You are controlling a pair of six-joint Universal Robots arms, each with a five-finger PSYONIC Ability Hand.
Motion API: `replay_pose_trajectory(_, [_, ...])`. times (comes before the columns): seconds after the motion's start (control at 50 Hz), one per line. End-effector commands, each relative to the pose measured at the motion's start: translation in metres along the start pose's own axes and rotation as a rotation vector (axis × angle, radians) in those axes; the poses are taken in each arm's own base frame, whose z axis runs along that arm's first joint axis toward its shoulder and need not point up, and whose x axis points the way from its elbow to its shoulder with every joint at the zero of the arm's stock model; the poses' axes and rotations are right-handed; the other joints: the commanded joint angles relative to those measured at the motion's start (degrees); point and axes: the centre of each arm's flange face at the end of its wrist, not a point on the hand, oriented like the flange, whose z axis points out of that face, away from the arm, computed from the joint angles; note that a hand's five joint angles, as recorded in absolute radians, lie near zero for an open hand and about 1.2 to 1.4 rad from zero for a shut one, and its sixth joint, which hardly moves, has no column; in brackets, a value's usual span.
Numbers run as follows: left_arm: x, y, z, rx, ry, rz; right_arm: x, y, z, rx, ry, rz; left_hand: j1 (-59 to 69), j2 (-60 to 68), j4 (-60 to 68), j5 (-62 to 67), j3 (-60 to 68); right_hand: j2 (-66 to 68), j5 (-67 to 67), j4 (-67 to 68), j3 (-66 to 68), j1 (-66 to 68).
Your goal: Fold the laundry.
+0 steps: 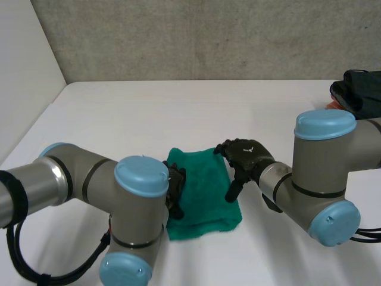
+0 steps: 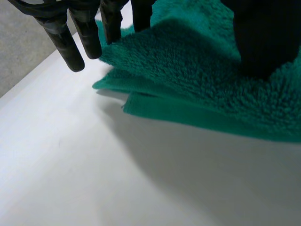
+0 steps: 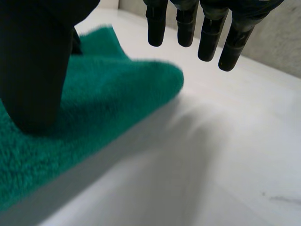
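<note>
Towel: a green towel (image 1: 202,190) lies folded on the white desk (image 1: 178,107), in the middle of the near part, between the two hands. In the left wrist view its upper layer (image 2: 188,80) sits on a lower one whose edge sticks out beneath it.

Left arm: the left arm (image 1: 89,179) reaches in low from the near left, with the elbow bent and the wrist turned towards the towel.

Left hand: the left hand (image 1: 174,189) is at the towel's left edge. It is released, with straight fingers (image 2: 66,40) pointing down. Some hang over the bare desk just beside the cloth and others are at its edge. The thumb (image 2: 263,37) rests on top of the towel.

Right arm: the right arm (image 1: 321,173) comes in from the right, forearm angled towards the towel's far right corner.

Right hand: the right hand (image 1: 245,156) is at the towel's right side. It is released too. Its straight fingers (image 3: 186,23) hang above the bare desk past the towel's rounded edge (image 3: 155,80), apart from the cloth. The thumb (image 3: 33,70) is set down on the towel.

Elsewhere: dark clothes (image 1: 360,92) lie in a heap at the far right of the desk, well apart from the towel.
</note>
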Motion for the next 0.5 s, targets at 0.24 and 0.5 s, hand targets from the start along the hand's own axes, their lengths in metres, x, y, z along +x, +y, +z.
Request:
replay_pose_trajectory(0.24, [-0.017,-0.046,-0.023,0.194,-0.044,-0.081,0.0,0.003,-0.001,-0.025,0.05,-0.146,4.2,3.7,3.8,2.6,3.3,-2.6,-3.6,-3.6,-2.3,-1.4])
replay_pose_trajectory(0.5, [-0.055,-0.081,-0.051,0.437,0.027,-0.149,-0.003,-0.044,-0.047,0.207,0.082,-0.182,0.0,-0.5,-0.4,-1.6,-0.9,-2.6,-3.6,-3.6,-2.3,-1.4])
